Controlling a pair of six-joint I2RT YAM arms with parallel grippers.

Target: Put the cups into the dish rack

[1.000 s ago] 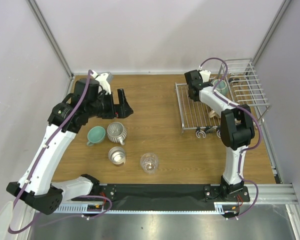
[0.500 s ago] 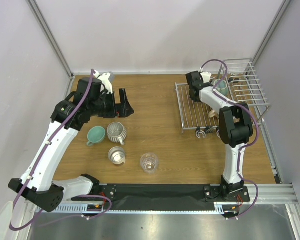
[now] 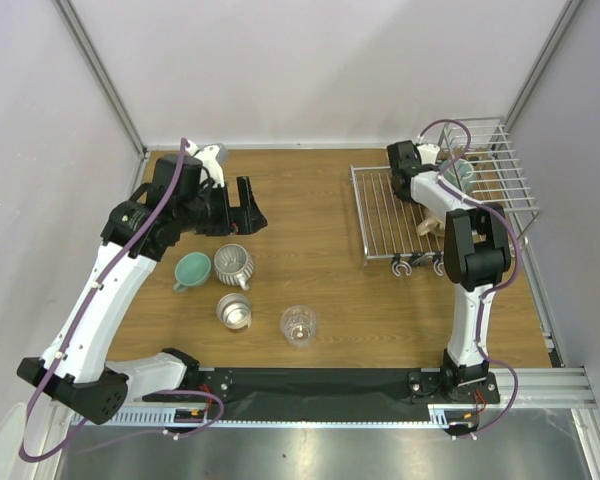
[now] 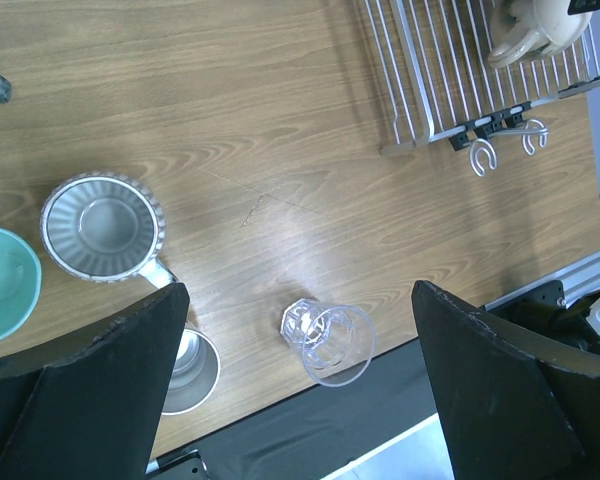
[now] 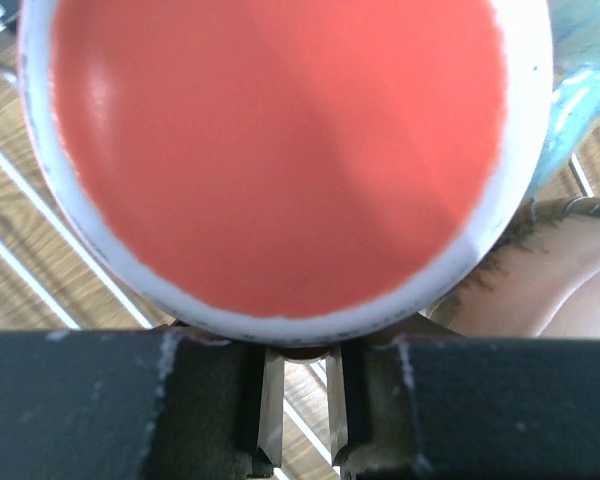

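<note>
Fingers of the right gripper [image 5: 302, 415] are pinching the white, orange-inside mug [image 5: 280, 150] over the silver wire dish rack [image 3: 380, 210]; lowering slowly is best. Left gripper [image 3: 248, 205] is hanging wide open.

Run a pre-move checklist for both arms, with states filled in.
1. Right tool shut on the white mug's handle: ok.
2. White mug held over the dish rack: ok.
3. Landing spot under the mug free: cannot tell, the mug hides it.
4. Left tool open and empty: ok.
5. Clear glass upright, nothing touching it: ok.
</note>
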